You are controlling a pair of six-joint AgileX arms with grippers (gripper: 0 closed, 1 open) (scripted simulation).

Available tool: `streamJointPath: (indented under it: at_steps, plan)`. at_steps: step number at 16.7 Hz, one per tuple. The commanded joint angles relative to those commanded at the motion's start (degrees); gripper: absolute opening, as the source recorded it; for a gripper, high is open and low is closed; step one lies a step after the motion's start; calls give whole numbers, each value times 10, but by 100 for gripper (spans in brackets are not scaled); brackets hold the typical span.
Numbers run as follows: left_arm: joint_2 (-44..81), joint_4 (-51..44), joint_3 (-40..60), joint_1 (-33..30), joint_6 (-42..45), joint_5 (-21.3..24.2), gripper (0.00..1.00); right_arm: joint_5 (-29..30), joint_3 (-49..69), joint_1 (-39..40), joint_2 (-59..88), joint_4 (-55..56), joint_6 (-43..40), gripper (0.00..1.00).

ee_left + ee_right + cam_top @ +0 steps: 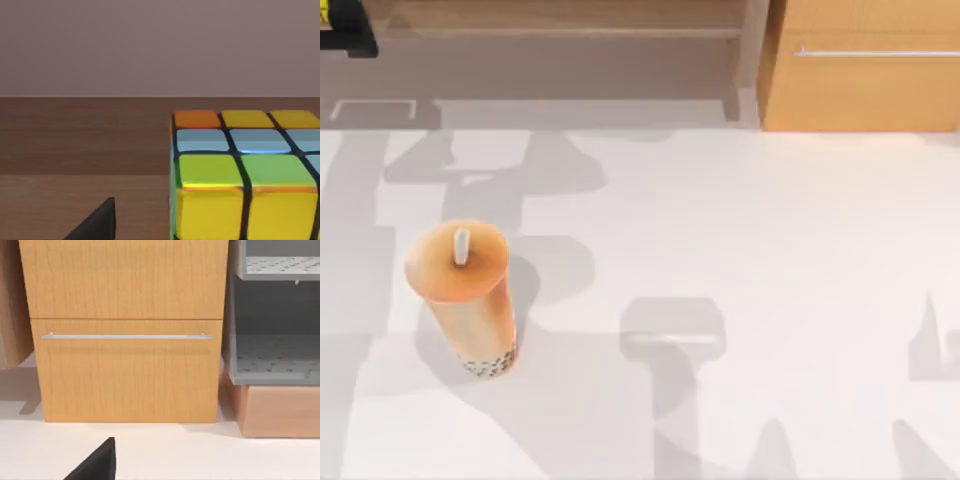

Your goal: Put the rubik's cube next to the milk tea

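Milk tea (463, 297): stands upright on the white table (770, 300), toward the top view's left; orange lid, white straw, dark pearls at the bottom.
Rubik's cube (247, 175): close before the left wrist camera, resting on a brown wooden surface (75, 145) — orange, yellow, blue and green squares visible, with dark grid lines.
Left gripper: one dark fingertip (97, 222) shows beside the cube, apart from it; pincer state cannot be told.
Right gripper: one dark fingertip (97, 462) shows above the white table, facing a wooden drawer cabinet (125, 330) with a metal handle (125, 336) — pincer state cannot be told.
Grey shelf (275, 340): beside the cabinet.
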Motion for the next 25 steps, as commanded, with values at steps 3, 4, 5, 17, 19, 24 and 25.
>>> streamJointPath:
  at_steps: [3, 4, 5, 17, 19, 24, 25]
  plan:
    - [37, -2, 39, 0, 0, 0, 100, 0, 0, 0, 0, 0, 0, 100]
    - [44, -2, 43, 0, 0, 1, 100, 0, 0, 0, 0, 0, 0, 100]
    - [44, -2, 44, 0, 0, 1, 100, 0, 0, 0, 0, 0, 0, 100]
    - [44, -2, 44, 0, 0, 1, 32, 0, 0, 0, 0, 0, 0, 100]
    - [44, -2, 44, 0, 0, 1, 17, 0, 0, 0, 0, 0, 0, 100]
    - [44, -2, 44, 0, 0, 1, 0, 0, 0, 0, 0, 0, 0, 100]
    - [44, -2, 44, 0, 0, 1, 0, 0, 0, 0, 0, 0, 0, 100]
